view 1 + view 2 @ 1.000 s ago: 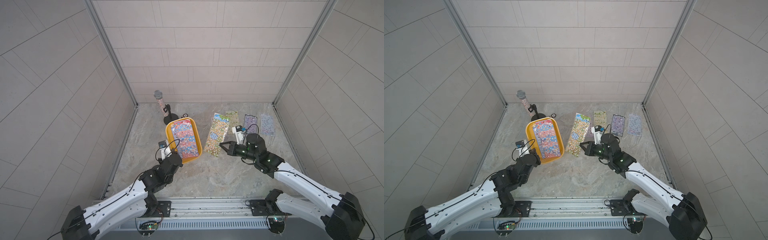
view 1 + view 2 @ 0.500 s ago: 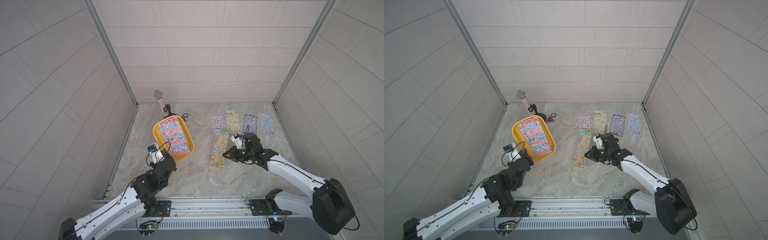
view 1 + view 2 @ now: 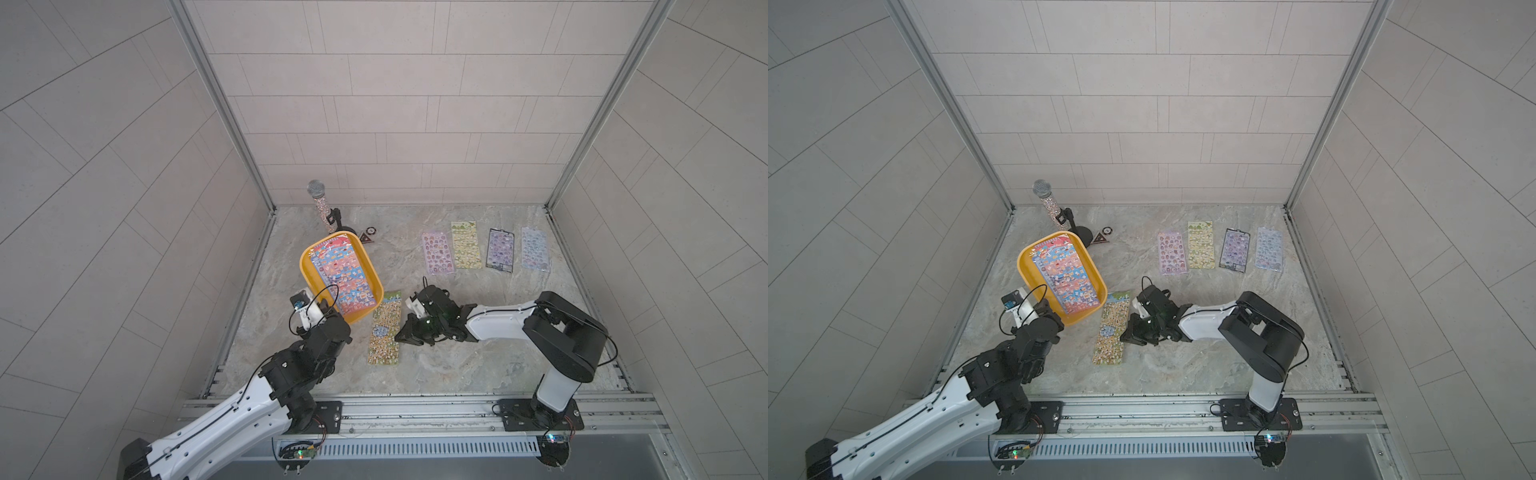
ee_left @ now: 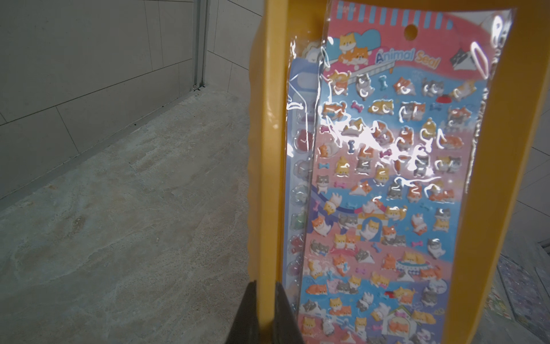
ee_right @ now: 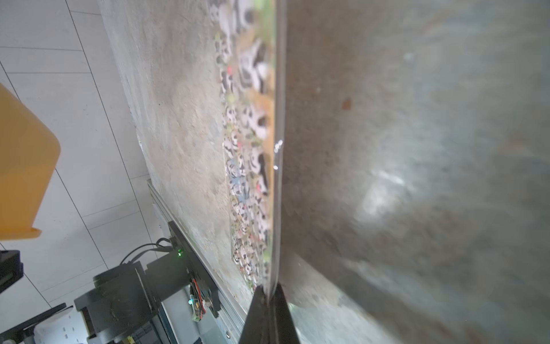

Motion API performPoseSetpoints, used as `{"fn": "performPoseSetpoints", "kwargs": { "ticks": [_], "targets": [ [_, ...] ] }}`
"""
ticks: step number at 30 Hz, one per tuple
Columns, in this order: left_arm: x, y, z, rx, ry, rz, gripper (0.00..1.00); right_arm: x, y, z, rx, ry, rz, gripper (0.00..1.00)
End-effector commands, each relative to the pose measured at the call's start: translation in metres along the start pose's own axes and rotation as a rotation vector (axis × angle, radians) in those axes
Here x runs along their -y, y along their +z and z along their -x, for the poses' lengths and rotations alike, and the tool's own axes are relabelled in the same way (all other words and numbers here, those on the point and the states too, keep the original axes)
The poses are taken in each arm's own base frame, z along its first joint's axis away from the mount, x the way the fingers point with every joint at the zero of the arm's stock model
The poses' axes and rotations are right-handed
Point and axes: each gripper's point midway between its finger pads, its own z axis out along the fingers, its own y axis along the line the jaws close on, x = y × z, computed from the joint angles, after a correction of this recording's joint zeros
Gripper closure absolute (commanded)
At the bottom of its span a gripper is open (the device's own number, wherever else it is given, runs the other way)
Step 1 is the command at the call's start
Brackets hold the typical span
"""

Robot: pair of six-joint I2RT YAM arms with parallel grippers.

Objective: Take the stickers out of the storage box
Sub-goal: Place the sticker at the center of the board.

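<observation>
The yellow-orange storage box stands left of centre with stickers stacked inside, a red and blue animal sheet on top. My left gripper is shut on the box's rim at its near end. Just right of the box a green and yellow sticker sheet lies low over the floor. My right gripper is shut on its right long edge.
A pink sheet, a yellow sheet, a dark purple sheet and a pale blue sheet lie in a row at the back right. A glittery microphone, a dark triangle and a round badge sit behind the box.
My right gripper has carried the green and yellow sheet toward the front and left, uncovering the pink sheet. The left arm has drawn back and shifted the box to the left.
</observation>
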Motion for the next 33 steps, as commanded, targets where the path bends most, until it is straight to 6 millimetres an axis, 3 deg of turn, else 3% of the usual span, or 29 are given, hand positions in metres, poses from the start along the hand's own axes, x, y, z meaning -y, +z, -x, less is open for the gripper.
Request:
{"fn": "performPoseSetpoints", "kwargs": {
  "ticks": [1, 7, 21, 27, 33],
  "targets": [
    [-0.004, -0.001, 0.004, 0.026, -0.021, 0.018, 1.0, -0.002, 0.002, 0.012, 0.048, 0.028, -0.014, 0.93],
    [-0.002, 0.0, 0.003, 0.017, -0.03, 0.006, 1.0, 0.015, 0.002, 0.014, 0.032, -0.026, -0.145, 0.82],
    [-0.001, -0.001, 0.002, 0.01, -0.036, -0.004, 1.0, 0.032, 0.007, 0.02, -0.001, -0.108, -0.281, 0.8],
    [-0.001, -0.001, 0.002, 0.012, -0.039, -0.005, 1.0, 0.024, 0.002, 0.022, 0.035, -0.115, -0.24, 0.8],
    [0.0, 0.0, 0.001, 0.009, -0.036, -0.005, 1.0, 0.012, -0.021, 0.032, 0.143, -0.156, -0.208, 0.79]
  ]
}}
